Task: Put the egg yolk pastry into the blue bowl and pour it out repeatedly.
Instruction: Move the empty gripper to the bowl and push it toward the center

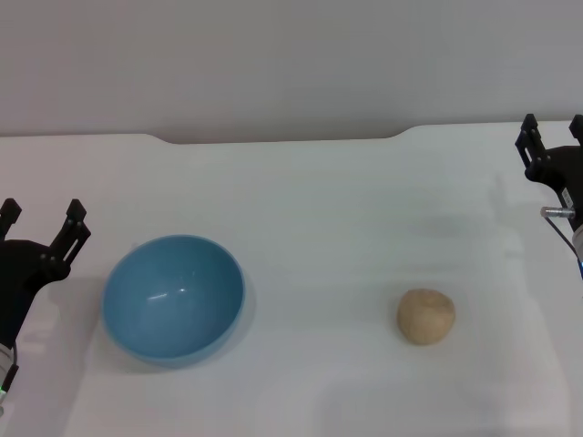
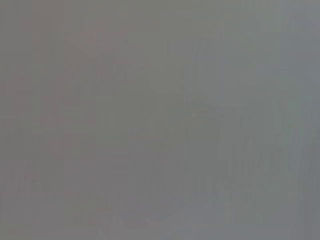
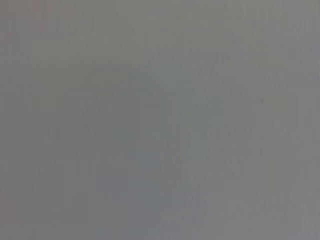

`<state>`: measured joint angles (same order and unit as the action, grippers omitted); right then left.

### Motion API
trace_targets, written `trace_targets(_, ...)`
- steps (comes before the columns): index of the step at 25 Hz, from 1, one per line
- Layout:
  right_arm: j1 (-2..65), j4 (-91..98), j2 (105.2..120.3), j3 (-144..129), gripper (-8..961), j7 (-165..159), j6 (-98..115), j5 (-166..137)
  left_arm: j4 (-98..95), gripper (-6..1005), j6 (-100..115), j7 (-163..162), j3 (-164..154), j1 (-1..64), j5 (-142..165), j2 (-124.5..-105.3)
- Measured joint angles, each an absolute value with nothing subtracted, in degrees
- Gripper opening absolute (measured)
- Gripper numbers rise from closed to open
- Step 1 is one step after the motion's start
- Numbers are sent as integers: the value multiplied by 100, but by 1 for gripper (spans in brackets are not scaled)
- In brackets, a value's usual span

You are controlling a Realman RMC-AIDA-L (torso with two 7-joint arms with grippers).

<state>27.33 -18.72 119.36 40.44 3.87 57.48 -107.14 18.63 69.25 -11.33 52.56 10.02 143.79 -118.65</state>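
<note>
Glossy blue bowl (image 1: 173, 298) upright on white bench (image 1: 328, 209), matte creased pastry (image 1: 425, 317) well apart (bare bench between), left gripper (image 1: 43, 221) at left edge, right gripper (image 1: 551, 130) at right edge, both fingers spread, empty.

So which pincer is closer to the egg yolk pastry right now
Right. The right pincer sits at the table's far right edge, beyond and to the right of the egg yolk pastry. The left pincer is across the table, past the blue bowl.
</note>
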Motion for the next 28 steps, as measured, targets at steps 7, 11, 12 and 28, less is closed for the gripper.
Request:
trace_targets(7, 2749, -1856, 11936, 4047, 604, 387, 5748, -10714, 1863, 854, 6925, -1153, 5256, 1002, 14384, -11865)
trace_targets(11, 2751, -1852, 11936, 4050, 604, 387, 5748, -10714, 1873, 854, 6926, -1157, 5255, 1002, 14392, -11865)
trace_targets(12, 2751, -1851, 11936, 4051, 604, 387, 5748, -10714, 1878, 854, 6926, -1158, 5256, 1002, 14393, -11865)
trace_targets(28, 2769, -1848, 11926, 4025, 604, 387, 5748, -10714, 1890, 852, 6925, -1179, 5250, 1002, 14386, -11865)
